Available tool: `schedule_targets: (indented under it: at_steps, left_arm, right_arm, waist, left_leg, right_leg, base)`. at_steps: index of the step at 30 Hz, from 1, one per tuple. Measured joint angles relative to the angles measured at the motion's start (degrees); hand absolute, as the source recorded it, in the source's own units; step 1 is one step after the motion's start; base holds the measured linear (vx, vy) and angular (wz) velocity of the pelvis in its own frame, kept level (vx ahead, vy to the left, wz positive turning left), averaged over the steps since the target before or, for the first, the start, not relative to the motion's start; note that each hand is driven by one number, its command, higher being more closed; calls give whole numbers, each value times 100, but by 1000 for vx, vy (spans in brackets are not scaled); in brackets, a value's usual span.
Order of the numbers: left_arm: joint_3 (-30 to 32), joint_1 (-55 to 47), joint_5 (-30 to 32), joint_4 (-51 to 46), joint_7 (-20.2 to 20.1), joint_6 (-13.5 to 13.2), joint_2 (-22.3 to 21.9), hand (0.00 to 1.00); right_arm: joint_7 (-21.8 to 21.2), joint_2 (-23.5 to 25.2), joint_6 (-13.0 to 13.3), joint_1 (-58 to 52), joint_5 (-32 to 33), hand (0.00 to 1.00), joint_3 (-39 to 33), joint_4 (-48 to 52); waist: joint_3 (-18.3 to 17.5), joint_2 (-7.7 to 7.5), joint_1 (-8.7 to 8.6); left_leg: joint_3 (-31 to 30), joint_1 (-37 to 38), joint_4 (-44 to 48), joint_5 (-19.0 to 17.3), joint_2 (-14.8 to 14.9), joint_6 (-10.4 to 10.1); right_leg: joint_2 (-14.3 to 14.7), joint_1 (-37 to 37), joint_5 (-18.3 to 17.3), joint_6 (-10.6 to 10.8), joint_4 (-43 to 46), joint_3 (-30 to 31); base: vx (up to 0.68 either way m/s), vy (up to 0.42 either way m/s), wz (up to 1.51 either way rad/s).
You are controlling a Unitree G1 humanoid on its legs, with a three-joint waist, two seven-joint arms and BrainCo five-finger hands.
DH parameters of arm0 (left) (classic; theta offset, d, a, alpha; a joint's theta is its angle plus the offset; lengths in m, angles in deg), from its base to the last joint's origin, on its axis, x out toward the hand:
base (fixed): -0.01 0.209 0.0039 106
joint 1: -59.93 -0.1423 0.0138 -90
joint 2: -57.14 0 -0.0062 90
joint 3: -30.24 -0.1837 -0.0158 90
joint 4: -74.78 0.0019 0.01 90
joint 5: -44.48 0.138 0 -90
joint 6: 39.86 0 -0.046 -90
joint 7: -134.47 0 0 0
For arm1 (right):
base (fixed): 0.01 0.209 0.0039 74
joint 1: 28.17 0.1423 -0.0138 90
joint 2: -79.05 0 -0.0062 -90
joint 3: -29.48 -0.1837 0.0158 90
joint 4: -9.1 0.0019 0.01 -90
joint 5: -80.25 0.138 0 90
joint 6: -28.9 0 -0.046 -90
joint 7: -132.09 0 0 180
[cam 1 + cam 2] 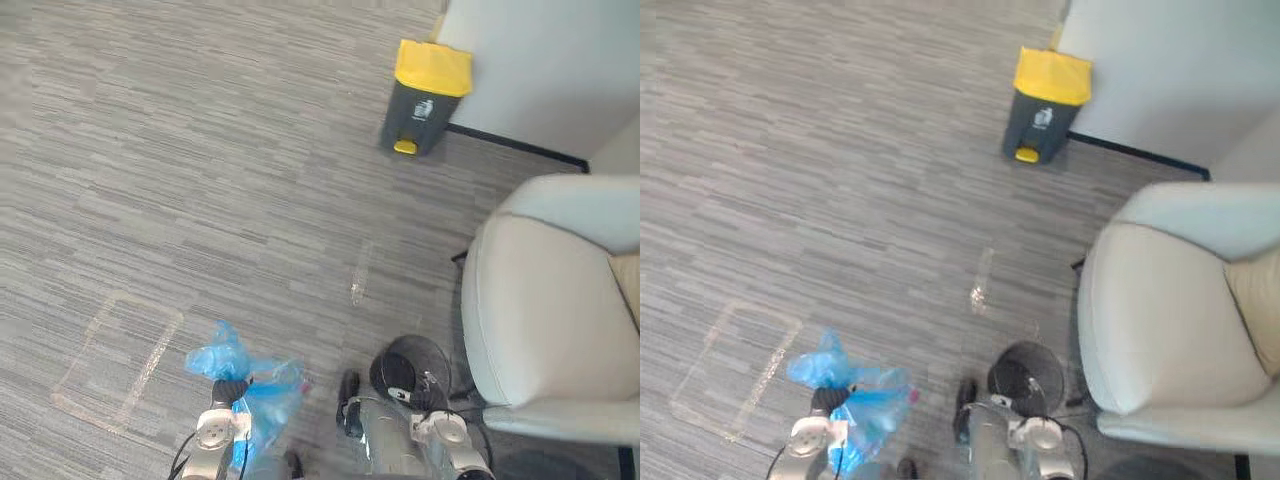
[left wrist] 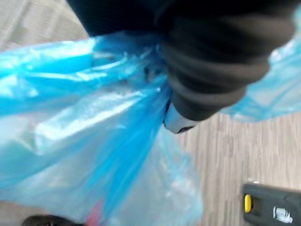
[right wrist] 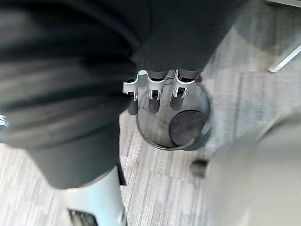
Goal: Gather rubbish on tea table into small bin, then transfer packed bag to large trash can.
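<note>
Grey carpet floor (image 1: 200, 150) all round. Our left hand (image 1: 230, 390) is clamped on the bunched neck of the blue bag (image 1: 264, 402), which hangs at our left. It looks light, floppy and slippery, so the neck's the spot to hold. Our right hand (image 3: 151, 92) dangles slack-fingered by the small bin (image 3: 188, 127).

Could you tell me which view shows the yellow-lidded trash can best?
The left eye view: the whole trash can stands by the wall; the right eye view matches. The left wrist view catches its dark base and yellow pedal.

L: I'm gripping blue bag (image 1: 262, 398) in left hand (image 1: 229, 390), left of mesh bin (image 1: 412, 362) | R: I'm hanging right hand (image 3: 154, 96) slack-fingered beside it
</note>
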Motion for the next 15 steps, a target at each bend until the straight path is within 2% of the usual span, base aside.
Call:
schedule_targets:
  at_steps: [1,2,3,4,5,6,7,9,10,11,12,13,15]
  left_arm:
    - [-10,-6,-2,-3,1,25,-57,100]
    - [-7,15,-2,-20,-2,57,-186,100]
    - [51,-78,-2,-25,-6,58,-298,100]
    - [123,-209,-2,-156,-13,37,-279,100]
    - [170,-218,-3,-133,-18,60,-366,100]
    - [172,-108,0,-153,-44,67,-373,100]
    - [188,-72,0,-185,-49,62,-375,100]
    - [241,-26,1,-274,-102,53,-401,100]
    - [235,-22,1,-283,-110,53,-429,100]
    - [237,-29,1,-298,-109,53,-450,100]
    - [238,-61,0,-296,-108,56,-505,100]
    - [219,-144,0,-228,-106,56,-557,100]
    - [185,-139,0,-200,-99,77,-480,100]
  right_arm:
    - [-1,-37,-4,-5,4,0,-27,17]
    - [0,-94,-7,-61,7,0,-70,111]
    - [0,-36,-2,-187,15,0,-106,300]
    - [7,78,-8,-290,18,0,-109,462]
    - [30,146,12,-310,19,0,-176,481]
    - [47,185,1,-258,19,0,-185,467]
    - [46,206,-4,-238,19,0,-192,474]
    - [54,365,-11,-236,18,0,-210,487]
    - [77,418,-9,-241,17,0,-255,485]
    - [84,417,-9,-245,17,0,-267,484]
    - [91,399,-10,-265,17,0,-299,481]
    - [120,376,-29,-259,18,0,-305,408]
    - [122,465,-28,-305,12,0,-232,477]
  waist:
    - [17,41,0]
    - [74,73,-32]
    - [59,208,31]
    - [-14,103,124]
    - [-73,289,154]
    - [-59,152,163]
    - [-42,122,178]
    - [54,-39,328]
    - [58,-73,353]
    - [60,-70,361]
    - [47,35,395]
    - [25,116,459]
    - [-46,-60,429]
  left_leg:
    - [97,5,231,143,61,-88]
    - [380,-15,921,596,125,11]
    - [683,-152,1903,985,490,148]
    - [869,-316,2590,1131,686,239]
    - [989,-716,3234,582,1171,239]
    - [1076,-1171,3228,310,1256,254]
    - [1104,-1310,3119,240,1252,253]
    - [1041,-1713,2359,170,1208,244]
    - [748,-1881,1511,243,1078,185]
    - [581,-1893,1081,347,1010,154]
    - [229,-1886,191,729,899,74]
    - [-80,-1779,-233,1606,808,-77]
    - [31,-1730,-236,1386,638,-64]
  right_leg:
    - [-12,98,-52,-28,98,-22]
    - [-62,187,-188,-88,665,-166]
    - [149,505,-369,187,234,-222]
    - [223,867,-274,-168,-390,-318]
    - [376,1189,-452,-187,-501,-285]
    - [341,1354,-459,-161,-687,-151]
    - [303,1454,-439,-128,-744,-112]
    - [165,1869,-423,-86,-1044,80]
    - [99,2106,-492,121,-1161,200]
    - [78,2166,-550,228,-1170,277]
    - [83,2261,-681,474,-1145,444]
    - [100,2267,-930,811,-971,868]
    - [-60,2257,-949,831,-984,1130]
  base:
    - [568,-124,19]
    - [393,-164,-8]
    - [277,-159,-30]
    - [168,-120,-60]
    - [295,9,-59]
    - [379,29,-48]
    - [367,56,-36]
    - [447,122,-48]
    - [447,200,-48]
    - [366,259,-55]
    - [411,413,-89]
    - [416,429,-78]
    - [240,244,-36]
